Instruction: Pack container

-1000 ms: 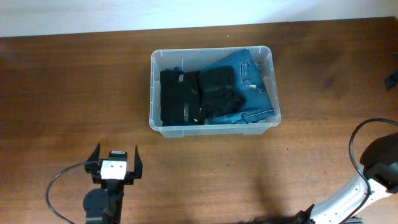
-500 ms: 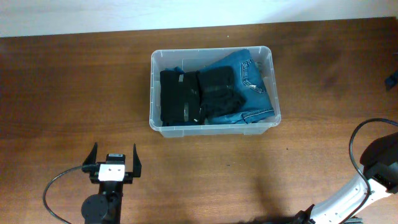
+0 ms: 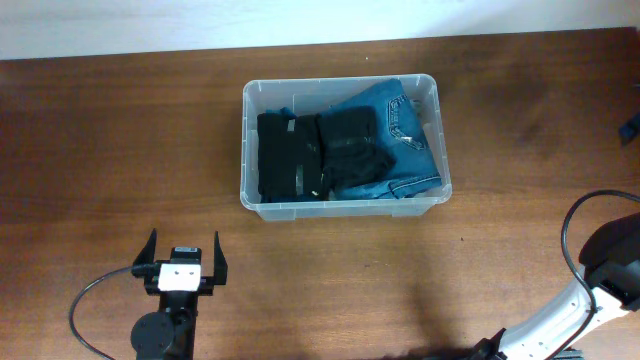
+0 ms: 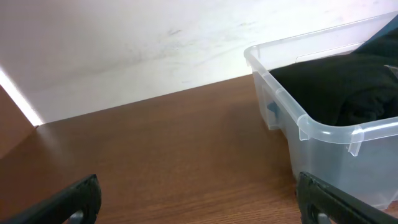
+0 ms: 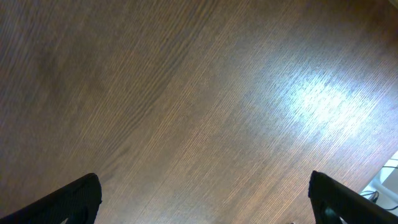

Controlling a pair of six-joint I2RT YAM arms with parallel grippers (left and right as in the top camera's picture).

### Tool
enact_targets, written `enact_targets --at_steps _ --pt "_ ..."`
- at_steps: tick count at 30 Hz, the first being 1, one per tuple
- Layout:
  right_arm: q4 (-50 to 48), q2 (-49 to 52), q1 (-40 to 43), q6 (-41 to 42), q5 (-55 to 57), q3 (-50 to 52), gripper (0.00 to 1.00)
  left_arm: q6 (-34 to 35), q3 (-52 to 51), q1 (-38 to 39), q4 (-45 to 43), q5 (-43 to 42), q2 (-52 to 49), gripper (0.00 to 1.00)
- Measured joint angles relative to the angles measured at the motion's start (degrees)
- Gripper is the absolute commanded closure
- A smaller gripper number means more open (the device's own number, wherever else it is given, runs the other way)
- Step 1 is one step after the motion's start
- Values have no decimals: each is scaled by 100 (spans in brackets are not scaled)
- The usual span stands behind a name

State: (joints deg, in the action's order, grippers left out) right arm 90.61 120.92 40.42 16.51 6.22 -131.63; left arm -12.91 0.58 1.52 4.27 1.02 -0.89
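Note:
The clear plastic container (image 3: 246, 150) stands at the table's middle back, holding folded black clothes (image 3: 290, 155) and blue jeans (image 3: 405, 125). In the left wrist view its near corner (image 4: 292, 118) shows at the right with black cloth (image 4: 348, 87) inside. My left gripper (image 3: 185, 252) is open and empty at the front left, well short of the container; its jaws stand wide apart at the bottom corners of the left wrist view (image 4: 199, 202). My right gripper (image 5: 205, 199) is open and empty over bare wood; in the overhead view only its arm (image 3: 600, 270) shows at the front right.
A white wall (image 4: 124, 50) runs behind the table's far edge. A black cable (image 3: 85, 300) loops beside the left arm. A small blue-grey thing (image 3: 630, 128) sits at the right edge.
The left gripper rose a little between the earliest frame and half a second ago; since then nothing has moved.

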Motion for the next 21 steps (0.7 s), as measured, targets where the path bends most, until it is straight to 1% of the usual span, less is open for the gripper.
enact_targets --at_steps 6,9,12,14,21 --pt "0 -22 -22 2 2 0 1 0 0 0 0 0 0 1" --pt "0 -232 -107 2 2 55 2 0 0 0 0 0 0 1" --pt "-4 -758 -382 4 2 72 1 0 0 0 0 0 0 1" --pt "-11 -1298 -697 4 0 72 2 0 0 0 0 0 0 1" --pt "-17 -3296 -2240 -48 44 52 2 0 0 0 2 0 0 1"
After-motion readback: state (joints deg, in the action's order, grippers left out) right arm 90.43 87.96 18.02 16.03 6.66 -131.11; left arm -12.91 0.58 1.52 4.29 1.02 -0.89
